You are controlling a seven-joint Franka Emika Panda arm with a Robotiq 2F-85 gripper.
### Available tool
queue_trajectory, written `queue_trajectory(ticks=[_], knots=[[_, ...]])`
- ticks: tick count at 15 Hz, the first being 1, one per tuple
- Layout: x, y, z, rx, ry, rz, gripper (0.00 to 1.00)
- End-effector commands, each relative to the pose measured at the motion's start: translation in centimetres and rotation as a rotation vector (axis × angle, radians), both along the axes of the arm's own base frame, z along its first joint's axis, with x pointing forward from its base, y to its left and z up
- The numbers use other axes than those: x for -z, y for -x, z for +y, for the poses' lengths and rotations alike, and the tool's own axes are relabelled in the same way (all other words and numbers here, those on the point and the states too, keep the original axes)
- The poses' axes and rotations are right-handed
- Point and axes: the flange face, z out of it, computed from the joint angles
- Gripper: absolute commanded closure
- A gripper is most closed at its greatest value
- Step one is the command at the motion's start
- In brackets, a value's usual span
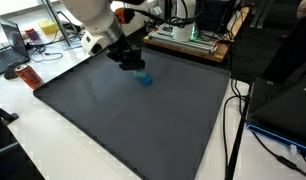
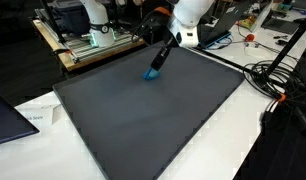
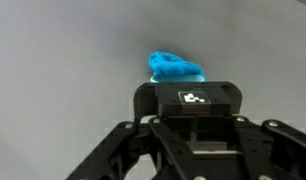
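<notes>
Gripper (image 2: 156,64) is above the mat, fingers clenched on the small blue object (image 3: 174,68), which is over the dark grey mat (image 2: 153,125) near one edge.

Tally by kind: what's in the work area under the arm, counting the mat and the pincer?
Blue soft lump: 1
Dark grey mat: 1
Pincer, its tip at the lump: 1
Total: 3
</notes>
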Motion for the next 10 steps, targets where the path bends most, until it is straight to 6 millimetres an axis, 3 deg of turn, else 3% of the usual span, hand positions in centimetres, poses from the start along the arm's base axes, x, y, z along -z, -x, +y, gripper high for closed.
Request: queue_trajectory(ticks=[1, 10], knots=[[3.8, -0.2, 0.5, 0.006, -0.069, 0.076, 0.78], [-2.4, -0.6, -1.3, 0.077, -0.094, -0.071, 0.78]])
